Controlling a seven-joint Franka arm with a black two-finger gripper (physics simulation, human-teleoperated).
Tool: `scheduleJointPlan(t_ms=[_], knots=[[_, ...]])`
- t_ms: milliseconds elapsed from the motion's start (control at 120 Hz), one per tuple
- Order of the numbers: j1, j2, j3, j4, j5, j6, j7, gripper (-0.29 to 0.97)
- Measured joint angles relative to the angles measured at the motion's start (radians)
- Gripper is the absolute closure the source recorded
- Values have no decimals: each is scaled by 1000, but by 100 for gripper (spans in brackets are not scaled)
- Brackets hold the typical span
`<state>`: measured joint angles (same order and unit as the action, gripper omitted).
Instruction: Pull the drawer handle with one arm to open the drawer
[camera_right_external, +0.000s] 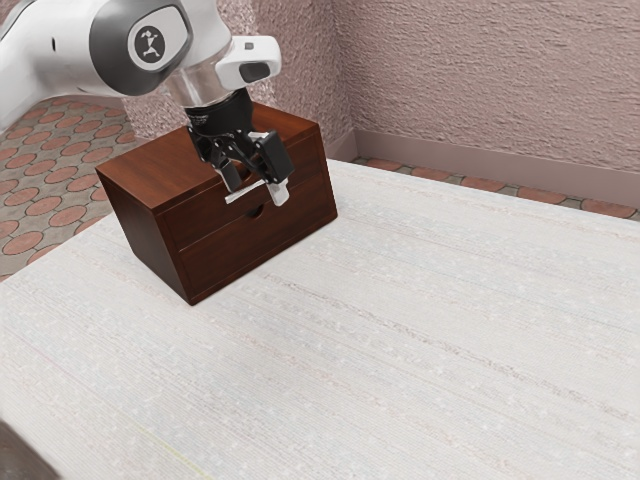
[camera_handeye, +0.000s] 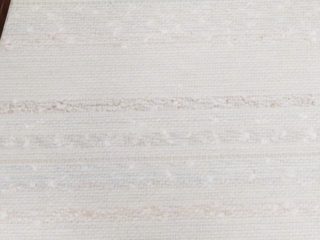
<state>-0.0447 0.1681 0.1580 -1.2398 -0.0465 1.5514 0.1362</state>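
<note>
Hovering at the shut drawer (camera_right_external: 210, 218) front, gripper (camera_right_external: 260, 187) is standing w/ fingers apart, gripping nothing. Handle (camera_right_external: 245, 195) is lying just under the tips, long axis along the front; pull prob. going toward exterior view's lower right.

Bright, even light; cabinet (camera_right_external: 180, 165) top lit, its end face darker.

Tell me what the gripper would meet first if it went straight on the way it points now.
Probably the table, in front of the drawer. The gripper points down at the drawer handle, and the wrist view looks onto plain table surface. Depth is unclear, so it may catch the handle first.
</note>
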Motion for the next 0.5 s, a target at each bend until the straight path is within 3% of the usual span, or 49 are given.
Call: scheduleJointPlan(t_ms=[258,500], knots=[[2,3,1,11,-16,-1,0,0],[2,-28,22,196,-9,-86,-3,0]])
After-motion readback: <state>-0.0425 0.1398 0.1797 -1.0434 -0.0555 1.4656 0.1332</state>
